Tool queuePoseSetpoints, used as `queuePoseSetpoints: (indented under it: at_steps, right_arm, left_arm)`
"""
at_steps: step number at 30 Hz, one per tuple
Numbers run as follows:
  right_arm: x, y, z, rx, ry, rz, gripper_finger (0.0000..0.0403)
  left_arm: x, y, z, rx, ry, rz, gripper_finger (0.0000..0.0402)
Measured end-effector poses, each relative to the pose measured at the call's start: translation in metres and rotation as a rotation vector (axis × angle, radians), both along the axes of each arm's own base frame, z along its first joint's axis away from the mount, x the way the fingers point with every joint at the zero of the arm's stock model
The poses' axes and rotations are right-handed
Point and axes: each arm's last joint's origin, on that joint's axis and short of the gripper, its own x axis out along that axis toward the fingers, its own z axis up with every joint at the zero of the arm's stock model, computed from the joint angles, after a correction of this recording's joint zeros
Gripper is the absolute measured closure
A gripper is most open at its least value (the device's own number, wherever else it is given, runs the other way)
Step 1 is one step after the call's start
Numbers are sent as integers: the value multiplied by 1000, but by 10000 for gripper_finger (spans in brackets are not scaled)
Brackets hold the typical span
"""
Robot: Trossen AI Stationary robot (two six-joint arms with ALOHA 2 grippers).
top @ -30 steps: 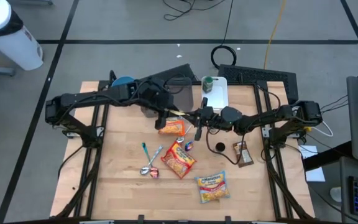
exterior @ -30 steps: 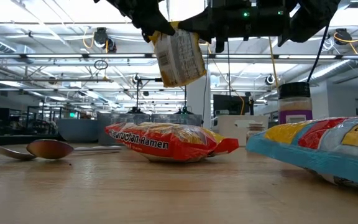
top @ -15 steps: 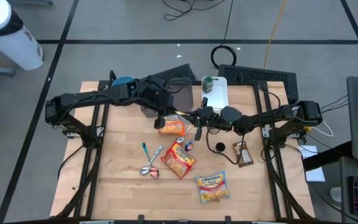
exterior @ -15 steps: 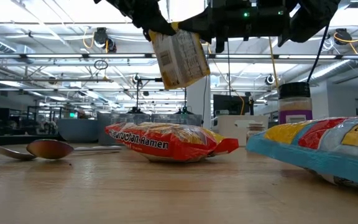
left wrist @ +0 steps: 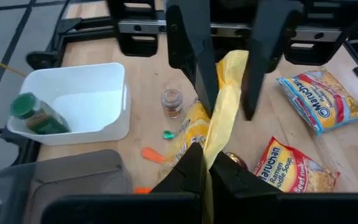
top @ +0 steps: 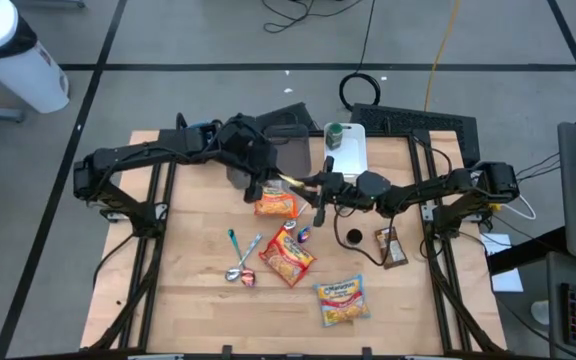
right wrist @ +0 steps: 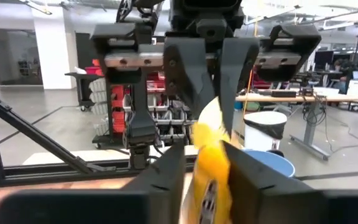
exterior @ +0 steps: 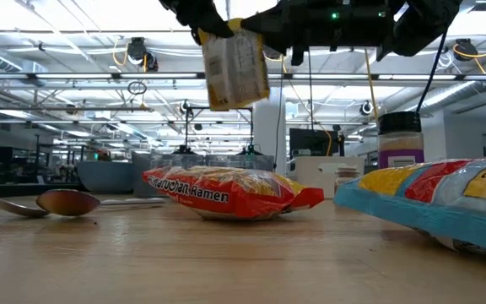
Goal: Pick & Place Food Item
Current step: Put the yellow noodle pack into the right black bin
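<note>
Handover, mid-air, frame centre: yellow crinkled ramen packet.
Left gripper pinches packet edge; right gripper jaws parted around it. Next, likely: right withdraws clear.

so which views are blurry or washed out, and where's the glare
Low view: bright ceiling lights glare behind the hanging yellow packet, and the blue-edged noodle pack up close is soft. Right wrist view: that arm's own fingers and the packet are blurred, the room behind sharper. Left wrist view: near fingers blurred. High view: evenly lit.
</note>
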Motion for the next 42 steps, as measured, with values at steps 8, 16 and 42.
queuePoseSetpoints:
  at_steps: [8, 16, 42]
  right_arm:
    - [-14, 0, 21, -6, -40, -10, 171]
    - [-34, 0, 36, -21, 50, -56, 123]
    - [-83, -15, -48, 87, 79, -177, 133]
  left_arm:
    - [-14, 30, 6, -49, 23, 73, 400]
    - [-28, 82, 8, -96, -73, 188, 401]
    - [15, 224, -50, -265, 72, 282, 401]
